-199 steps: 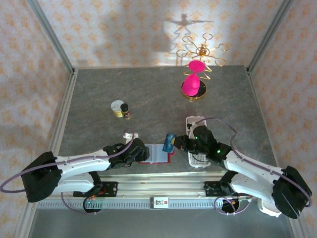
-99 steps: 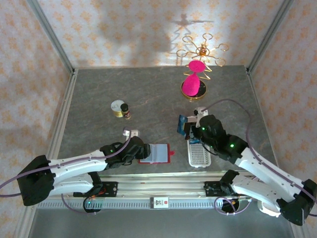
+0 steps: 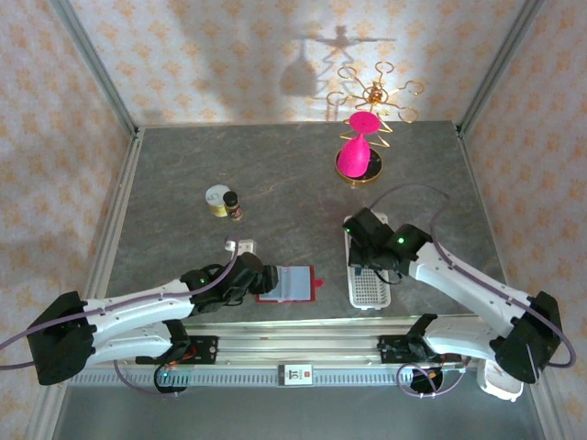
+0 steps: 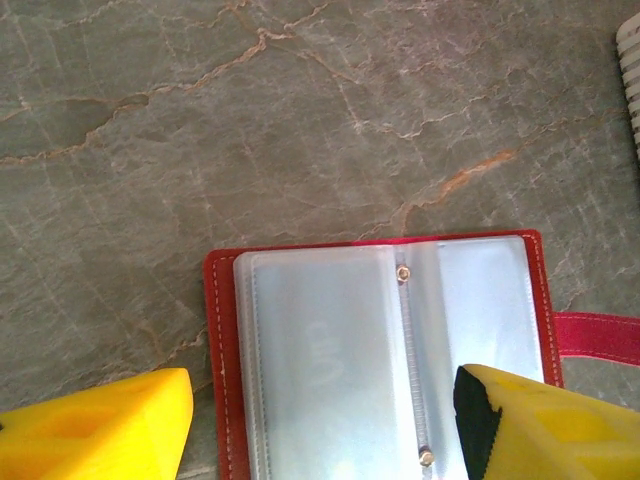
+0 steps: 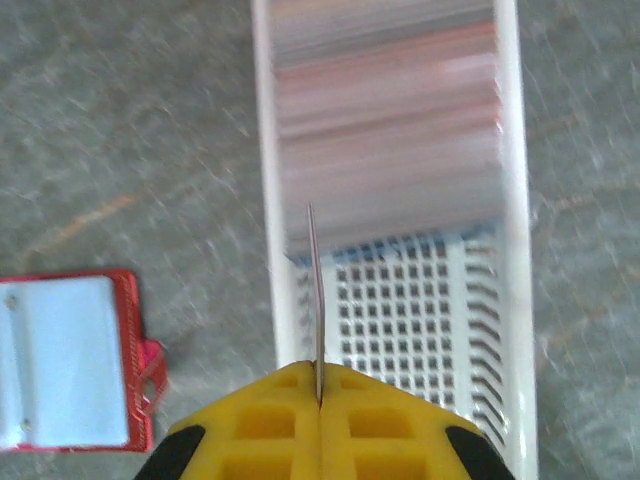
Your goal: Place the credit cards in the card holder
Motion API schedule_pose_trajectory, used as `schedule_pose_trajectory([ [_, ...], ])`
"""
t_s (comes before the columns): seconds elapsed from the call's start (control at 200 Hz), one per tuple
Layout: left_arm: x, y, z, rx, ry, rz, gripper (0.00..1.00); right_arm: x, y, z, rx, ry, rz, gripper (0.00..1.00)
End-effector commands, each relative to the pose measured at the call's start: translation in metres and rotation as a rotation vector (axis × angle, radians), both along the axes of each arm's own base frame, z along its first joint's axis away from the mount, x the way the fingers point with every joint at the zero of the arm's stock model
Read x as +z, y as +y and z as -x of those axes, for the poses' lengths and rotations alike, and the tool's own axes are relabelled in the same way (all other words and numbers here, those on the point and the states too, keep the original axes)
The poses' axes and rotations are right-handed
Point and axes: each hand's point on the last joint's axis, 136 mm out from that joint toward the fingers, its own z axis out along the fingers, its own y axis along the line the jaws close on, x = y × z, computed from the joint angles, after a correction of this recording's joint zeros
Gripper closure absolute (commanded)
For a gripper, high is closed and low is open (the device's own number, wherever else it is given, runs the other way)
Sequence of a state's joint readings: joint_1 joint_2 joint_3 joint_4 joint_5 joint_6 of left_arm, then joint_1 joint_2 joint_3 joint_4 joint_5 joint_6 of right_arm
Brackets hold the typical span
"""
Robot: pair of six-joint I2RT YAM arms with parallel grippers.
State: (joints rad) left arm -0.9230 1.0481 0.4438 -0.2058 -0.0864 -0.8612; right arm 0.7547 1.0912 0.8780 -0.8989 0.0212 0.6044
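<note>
Open and flat on the bench (image 3: 174, 174), near the middle of its near edge: the card holder (image 3: 292, 284) (image 4: 380, 340) (image 5: 62, 365), clear sleeves up, red snap tab toward the right edge. At its left side, the left gripper (image 3: 260, 278) (image 4: 320, 415), jaws apart, one yellow finger on either side of the sleeves; contact impossible to tell. Just beside the holder toward the right edge, a long white slotted tray (image 3: 370, 291) (image 5: 508, 220), with a blurred stack of credit cards (image 5: 385, 130) in its far part. Above that tray, the right gripper (image 3: 360, 240) (image 5: 318, 385), jaws together, clamped on one credit card (image 5: 313, 285) seen edge-on. Farther back, a small jar (image 3: 217, 198) touching a dark bottle (image 3: 235, 206), and near the far edge a gold stand (image 3: 365, 137) with pink pieces.
</note>
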Motion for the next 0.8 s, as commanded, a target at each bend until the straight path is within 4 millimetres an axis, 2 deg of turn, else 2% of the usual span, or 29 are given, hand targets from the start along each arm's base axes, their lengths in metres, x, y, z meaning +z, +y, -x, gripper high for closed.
schedule_pose_trajectory([
  [0.0, 0.002, 0.003, -0.002, -0.008, -0.04, 0.0, 0.29, -0.012, -0.011, 0.018, -0.072, 0.048, -0.024, 1.0],
  [0.18, 0.001, 0.004, 0.0, -0.013, -0.046, 0.012, 0.29, -0.042, -0.022, 0.03, -0.099, 0.103, 0.025, 1.0],
  [0.491, -0.002, 0.003, 0.002, -0.012, -0.04, 0.029, 0.29, -0.056, -0.04, 0.022, -0.138, 0.086, 0.159, 0.98],
  [0.621, -0.003, 0.004, 0.003, -0.01, -0.04, 0.036, 0.29, -0.054, -0.052, 0.016, -0.171, 0.064, 0.24, 0.91],
  [0.796, -0.003, 0.004, 0.004, -0.009, -0.042, 0.046, 0.29, -0.049, -0.057, 0.012, -0.179, 0.027, 0.262, 0.68],
])
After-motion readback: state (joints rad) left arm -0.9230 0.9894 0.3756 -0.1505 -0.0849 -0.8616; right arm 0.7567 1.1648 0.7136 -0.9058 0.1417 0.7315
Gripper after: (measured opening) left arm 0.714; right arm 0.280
